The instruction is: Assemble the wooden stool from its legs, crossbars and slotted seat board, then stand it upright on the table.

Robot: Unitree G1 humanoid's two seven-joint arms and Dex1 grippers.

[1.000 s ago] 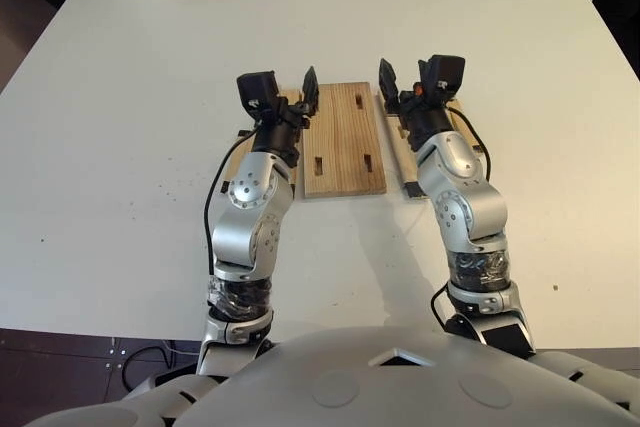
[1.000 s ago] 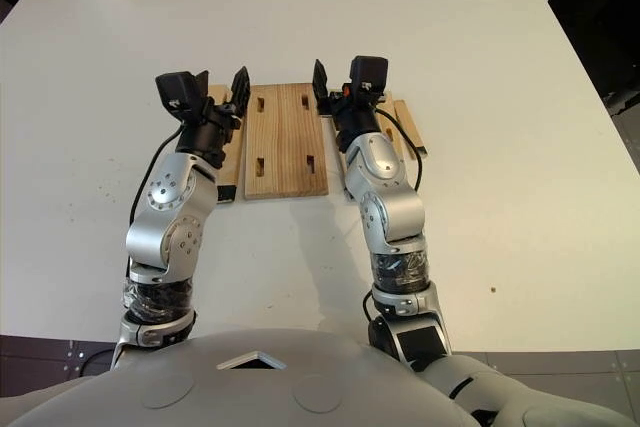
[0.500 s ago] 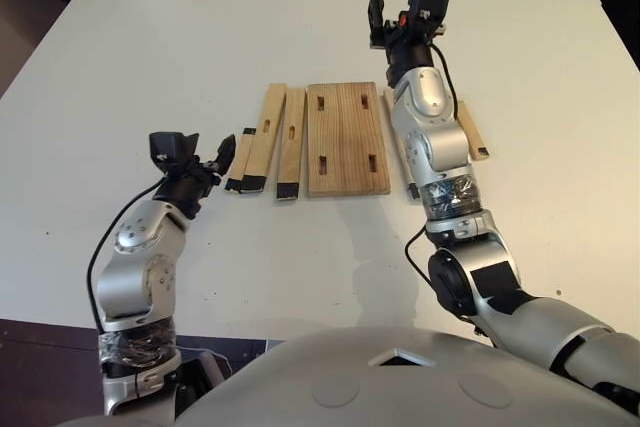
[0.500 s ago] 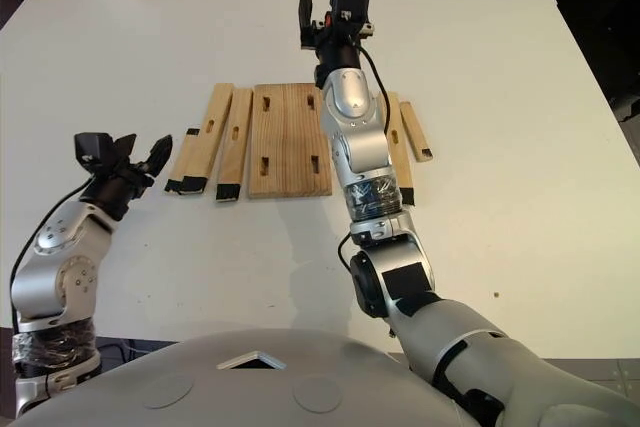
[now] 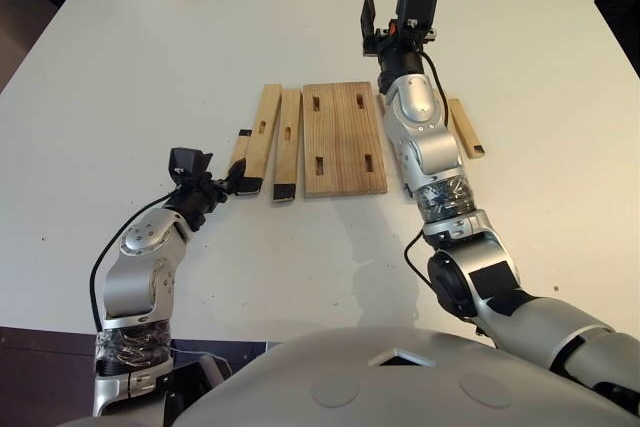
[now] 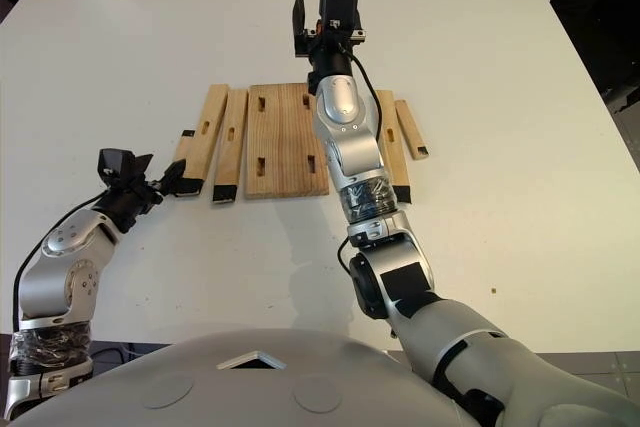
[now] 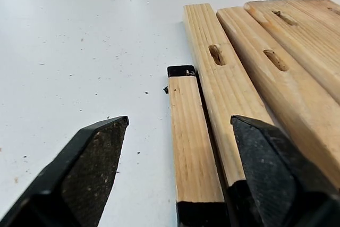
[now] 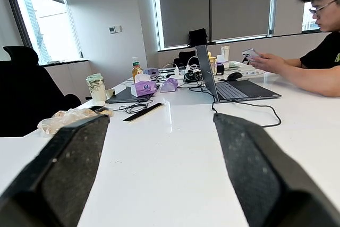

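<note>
- over the last second i saw both arms leave their posts flanking the slotted seat board point(image 5: 343, 137); the board itself lay flat at mid-table, slots up, unchanged.
- the left gripper point(image 7: 179, 123) had pulled back to the near left, then in the last half second closed in low on the near end of the short left crossbar point(image 5: 240, 152). its fingers stood apart, one either side of that black-capped end, clamped on nothing. i could not tell whether a finger touched the wood.
- the right gripper point(image 5: 385, 32) had swung out past the board's far edge and was raised off the table point(image 5: 120, 67), facing the room. fingers apart, nothing held.
- the two slotted legs point(image 5: 275, 132) lay side by side between that crossbar and the board. a further leg point(image 5: 408, 185) lay partly under the right arm, just beside the board, and another short crossbar point(image 5: 465, 127) lay outside it.
- judgement: assembly had not begun; no part was joined and all were loose on the table. the left arm appeared set to pick the short crossbar first. the right arm appeared parked clear of the work.
- risk noted: the crossbar sat tight against the neighbouring leg, so a closing finger might nudge that leg.
</note>
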